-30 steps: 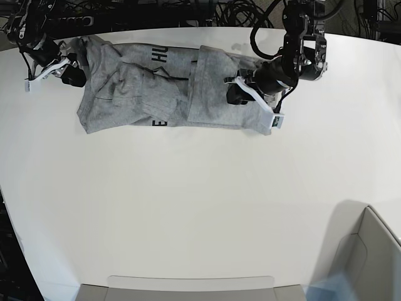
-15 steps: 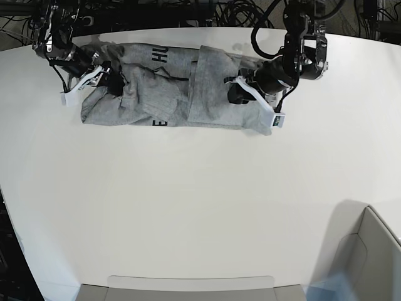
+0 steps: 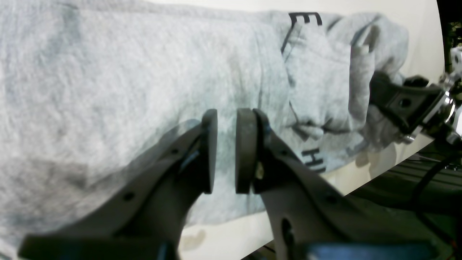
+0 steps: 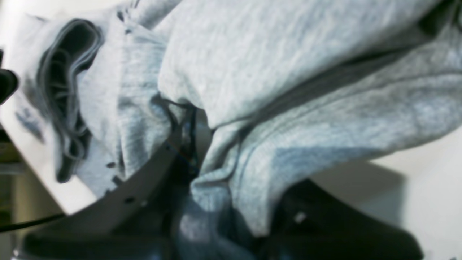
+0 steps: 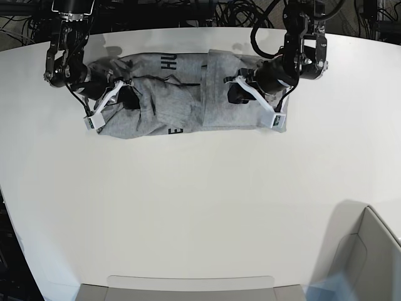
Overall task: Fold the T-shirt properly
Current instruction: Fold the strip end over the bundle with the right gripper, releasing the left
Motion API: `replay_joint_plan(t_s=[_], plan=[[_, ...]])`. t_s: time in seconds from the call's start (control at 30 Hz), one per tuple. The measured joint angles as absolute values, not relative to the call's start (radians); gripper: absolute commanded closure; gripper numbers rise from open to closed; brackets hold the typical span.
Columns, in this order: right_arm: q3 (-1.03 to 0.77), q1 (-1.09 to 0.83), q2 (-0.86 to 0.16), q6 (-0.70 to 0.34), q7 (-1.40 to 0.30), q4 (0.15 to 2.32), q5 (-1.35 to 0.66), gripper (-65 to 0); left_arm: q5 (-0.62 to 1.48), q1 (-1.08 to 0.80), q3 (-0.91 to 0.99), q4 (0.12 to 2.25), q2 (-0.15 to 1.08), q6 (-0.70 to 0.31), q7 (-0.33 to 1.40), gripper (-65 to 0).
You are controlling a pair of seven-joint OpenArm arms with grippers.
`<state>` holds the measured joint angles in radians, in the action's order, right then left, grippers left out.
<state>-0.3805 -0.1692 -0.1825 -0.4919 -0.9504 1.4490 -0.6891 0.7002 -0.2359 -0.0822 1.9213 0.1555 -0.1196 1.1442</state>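
Right hand moved onto 1 T-shirt

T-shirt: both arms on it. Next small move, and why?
Probably carry the right gripper toward the left gripper, laying that end over the middle. Its fingers look closed on bunched cloth of the T-shirt, while the left fingers stand slightly apart over the flat folded half.

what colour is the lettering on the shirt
Black block capitals on the heather-grey T-shirt; clearest in the left wrist view.
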Motion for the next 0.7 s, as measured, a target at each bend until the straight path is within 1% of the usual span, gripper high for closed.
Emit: replay_joint_plan(t_s=[0.13,0.27,0.37,0.47,0.57,0.7], plan=[[-0.389,-0.110,-0.218,-0.495,-0.948,1.446,-0.560,0.0,0.700,-0.235,-0.082,1.921,0.155,-0.120,1.143,-8.9],[-0.537,-0.035,-0.241,-0.495,-0.966,1.414,-0.395,0.0,0.700,-0.236,-0.082,1.921,0.156,-0.120,1.145,-8.9],[-0.585,0.007,-0.276,-0.495,-0.967,1.408,-0.278,0.0,0.701,-0.236,-0.077,1.921,0.155,-0.120,1.145,-8.9],[-0.582,0.018,-0.284,-0.495,-0.970,1.456,-0.227,0.0,0.707,-0.253,-0.008,1.922,0.152,-0.123,1.144,-8.9],[-0.527,0.013,-0.280,-0.494,-0.979,1.563,-0.135,0.0,0.702,-0.273,0.062,1.922,0.155,-0.120,1.150,-8.9],[-0.425,-0.021,-0.225,-0.495,-0.971,1.730,-0.006,0.0,0.704,-0.269,0.130,1.922,0.154,-0.120,1.157,-8.9]])
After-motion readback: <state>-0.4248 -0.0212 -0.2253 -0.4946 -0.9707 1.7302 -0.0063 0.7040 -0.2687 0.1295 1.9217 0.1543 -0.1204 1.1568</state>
